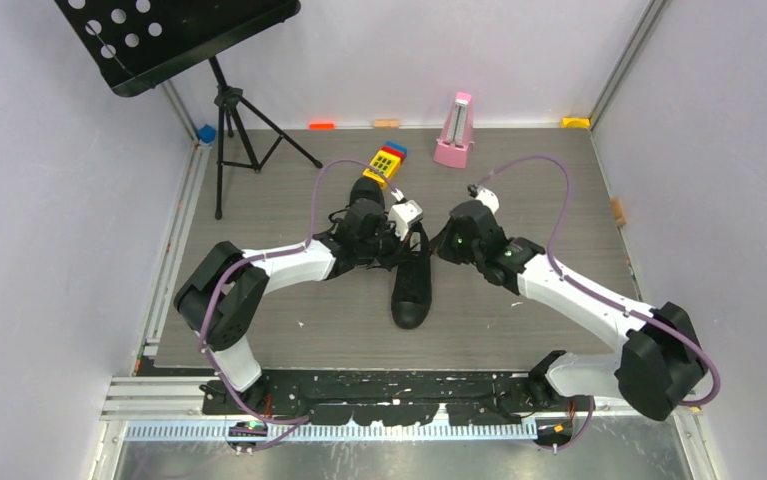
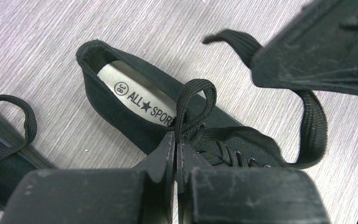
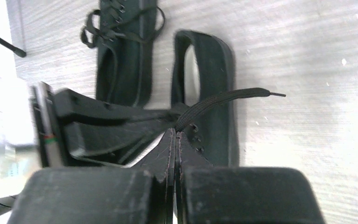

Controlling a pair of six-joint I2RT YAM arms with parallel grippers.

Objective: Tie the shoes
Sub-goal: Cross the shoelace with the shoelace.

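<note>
Shoe [image 1: 411, 290] beneath left gripper [image 2: 176, 140] pinching lace loop [image 2: 198, 84]; right gripper [image 3: 174, 137] seemingly pinching lace strand [image 3: 223, 97].

Black low-top canvas sneaker [image 1: 411, 290] lies upright on the grey wood-grain table [image 1: 309, 335], toe toward the near edge, pale insole [image 2: 139, 95] stamped 38 and ALL SPORT; one lace loop [image 2: 196, 84] stands raised above its eyelets, a lace end [image 3: 233, 95] stretched out sideways. Its twin [image 3: 125, 70] lies parallel just beside it, laces in slack loops

Bright, even light, soft shadows; right wrist view blurred and overexposed leftward.
</note>
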